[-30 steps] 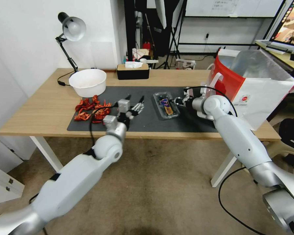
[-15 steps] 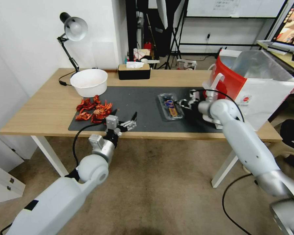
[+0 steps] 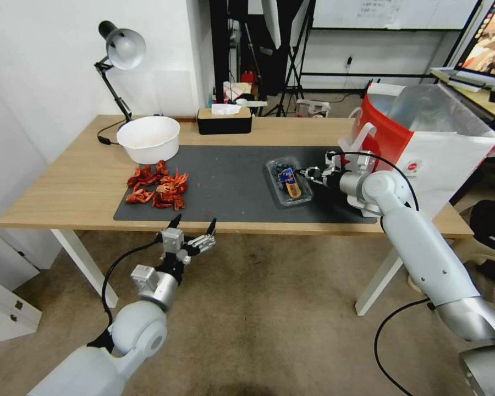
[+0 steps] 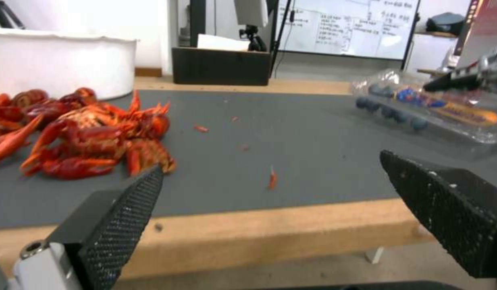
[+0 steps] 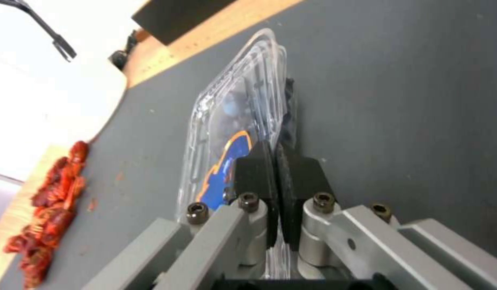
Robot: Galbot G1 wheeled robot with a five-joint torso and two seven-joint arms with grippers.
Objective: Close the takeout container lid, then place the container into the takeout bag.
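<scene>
With the lid shut, the right pincer (image 3: 312,173) is pinching the takeout container's (image 3: 289,184) rim and tilting it, while the wide left pincer (image 3: 192,226) is retreating off the tabletop (image 3: 66,187).

Container (image 3: 289,187): small clear plastic clamshell, rectangular with rounded corners, held tilted over the dark mat on the worktop, right of the mat's centre. Dark blue balls and a blue-and-orange piece show through the plastic. Lid (image 5: 235,108): clear half, down over the tray; the rims lie stacked along the edge, whether snapped shut cannot be told. The rim at the container's right side sits pinched between two black pads.

Bag (image 3: 423,143): large white-and-red paper bag, white flat handles, small round logo on its white face, silvery lining visible in the open mouth. It stands upright at the worktop's right end, near the container.
</scene>
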